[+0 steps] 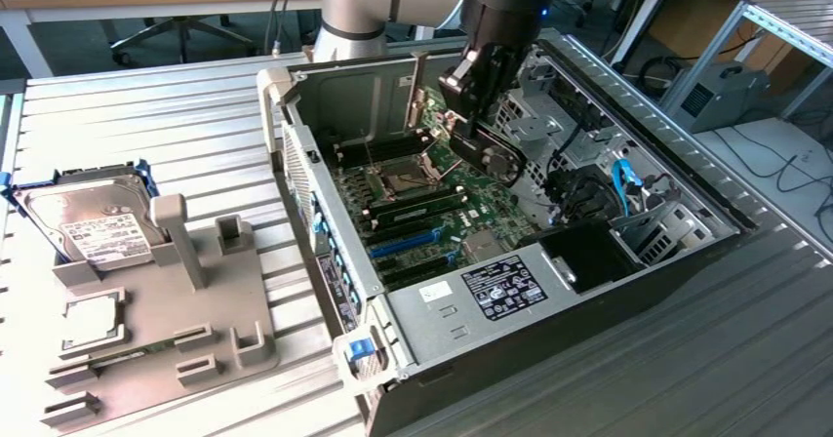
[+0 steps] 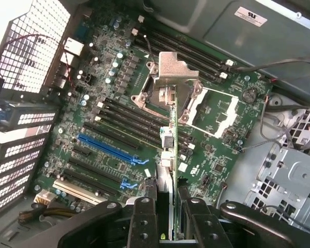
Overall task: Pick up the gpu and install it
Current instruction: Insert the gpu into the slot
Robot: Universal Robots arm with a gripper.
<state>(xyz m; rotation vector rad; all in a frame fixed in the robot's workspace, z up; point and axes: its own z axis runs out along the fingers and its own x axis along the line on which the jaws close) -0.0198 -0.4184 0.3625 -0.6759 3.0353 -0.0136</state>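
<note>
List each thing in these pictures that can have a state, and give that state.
Computer case: open, side panel off.
Graphics card: held above the motherboard, not yet in a slot.
Gripper: shut on the graphics card.
Blue slot: empty.
Hard drive: resting in the grey stand, outside the case.

- Slim dark gpu card (image 2: 169, 147): shiny bare-metal end bracket.
- Ribbed grey table (image 1: 156, 135): matt metal slats.
- Pale grey parts holder (image 1: 156, 315): smooth matt plastic.
</note>
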